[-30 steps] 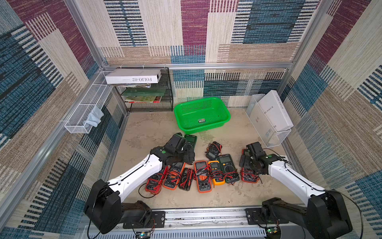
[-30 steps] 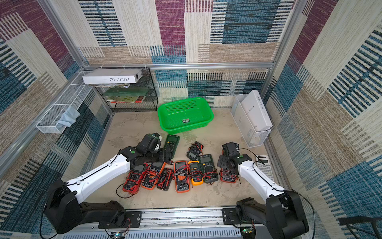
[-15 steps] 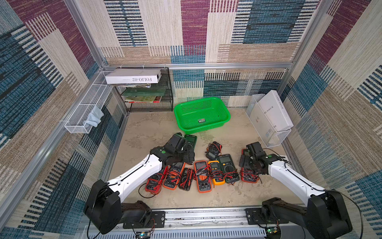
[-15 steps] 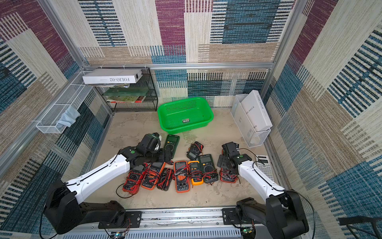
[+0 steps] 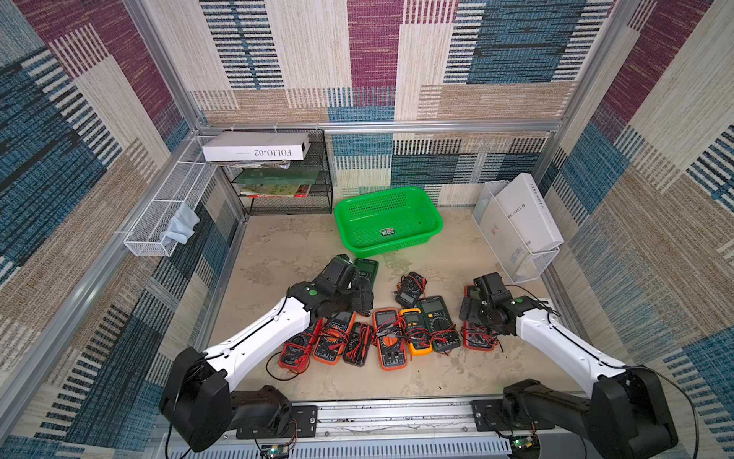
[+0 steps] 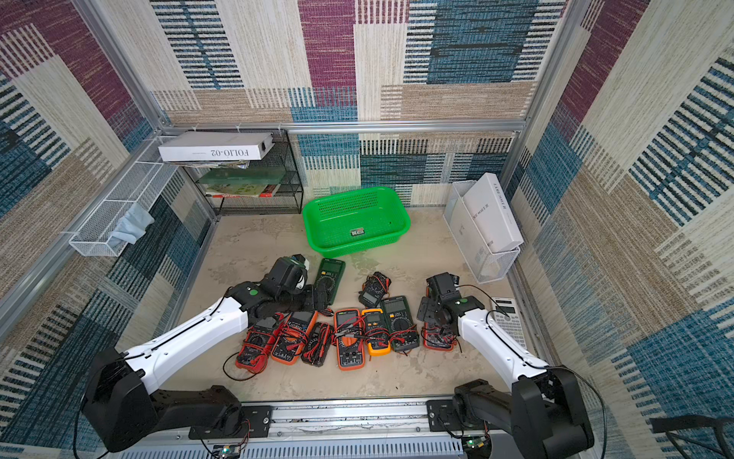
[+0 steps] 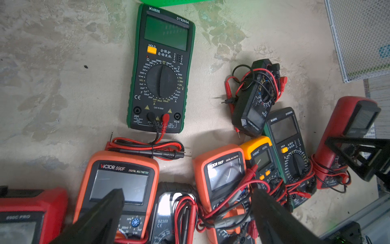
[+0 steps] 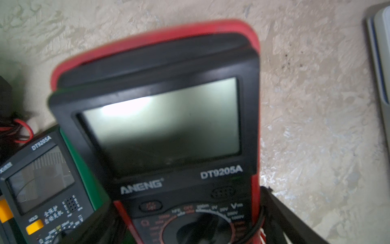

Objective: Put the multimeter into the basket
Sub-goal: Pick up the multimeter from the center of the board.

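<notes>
Multimeters [image 5: 389, 341] lie in a row on the tabletop [image 5: 278, 254] nearest the arm bases, faces up, with red and black leads tangled over them.

Left gripper [image 7: 186, 191] hangs over the left part of that row. Its fingers [image 7: 101, 215] are wide apart with nothing held between them. One is over the orange Victor multimeter [image 7: 120, 181], the other over the yellow multimeter [image 7: 221, 175].

Right gripper [image 8: 185, 196] is at the row's right end. Its fingers [image 8: 280, 215] are spread on either side of the red multimeter [image 8: 152, 126], hard by its flanks. Whether they press on it cannot be told. That meter is tilted, its screen end raised.

Beyond the row, a dark green multimeter [image 7: 161, 69] lies apart, its leads coiled between it and the row. A small black multimeter [image 7: 253, 101] bound in leads lies to its right. Both lie between the row and the basket [image 5: 431, 222], which stands farther back at centre with a small label on its floor. Every multimeter is on the tabletop, outside the basket.

Farthest back:
- At the left, a black mesh rack [image 5: 286, 198].
- At the right, a white mesh bin [image 5: 536, 264] holding white boxes.

The left wrist view shows the dark green multimeter whole, while in a top view the left wrist covers most of it. A calculator [image 6: 506, 318] shows in a top view, just right of the right arm. The right wrist view, blurred, reads ANENG DT9205A on the red meter.
</notes>
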